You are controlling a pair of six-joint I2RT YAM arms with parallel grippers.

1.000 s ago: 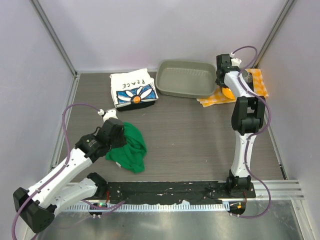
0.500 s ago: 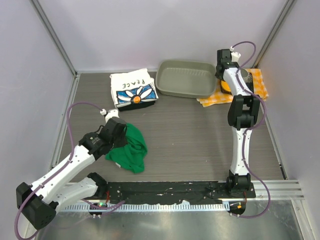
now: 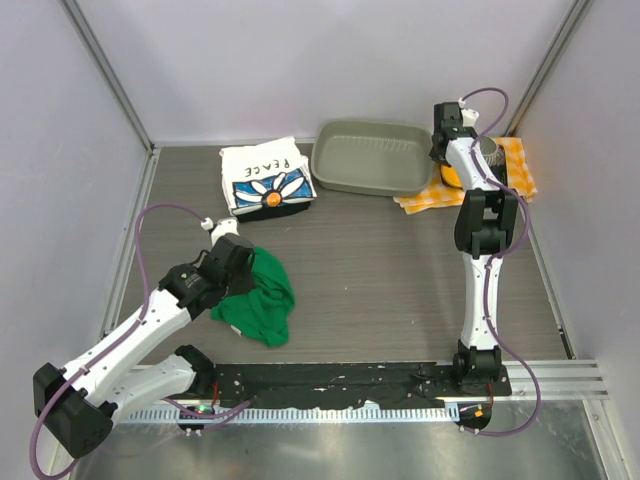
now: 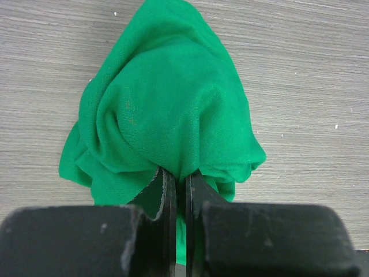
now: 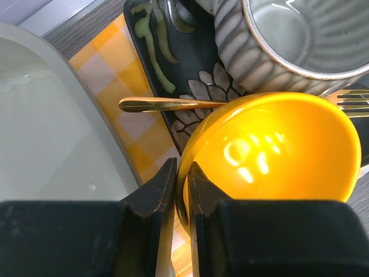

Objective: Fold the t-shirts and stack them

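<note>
Seen from above, the green t-shirt point(image 3: 262, 298) lay crumpled at about 8 o'clock on the tabletop point(image 3: 400, 280). The left tool point(image 3: 236, 268) was down on its 10 o'clock edge. The white t-shirt point(image 3: 265, 178), folded with its "PEACE" daisy print up, sat at 11 o'clock, well apart from the green one. A grey basin point(image 3: 368, 160) stood near 12 o'clock. A checked cloth point(image 3: 518, 160) lay at its 3 o'clock side, where the right tool point(image 3: 448, 168) reached down to a yellow bowl point(image 3: 453, 182).

In the left wrist view, the left tool's fingers point(image 4: 167, 190) were pressed together on a pinch of green fabric. The rest of the shirt was bunched in a mound toward 12 o'clock.

In the right wrist view, the right tool was loosely astride the yellow bowl's rim at the bowl's 8 o'clock side, the rim between its fingers. A striped cup point(image 5: 288, 40) stood at the bowl's 12 o'clock. A gold utensil point(image 5: 167, 104) lay across a dark plate point(image 5: 184, 57) at 10 o'clock.
</note>
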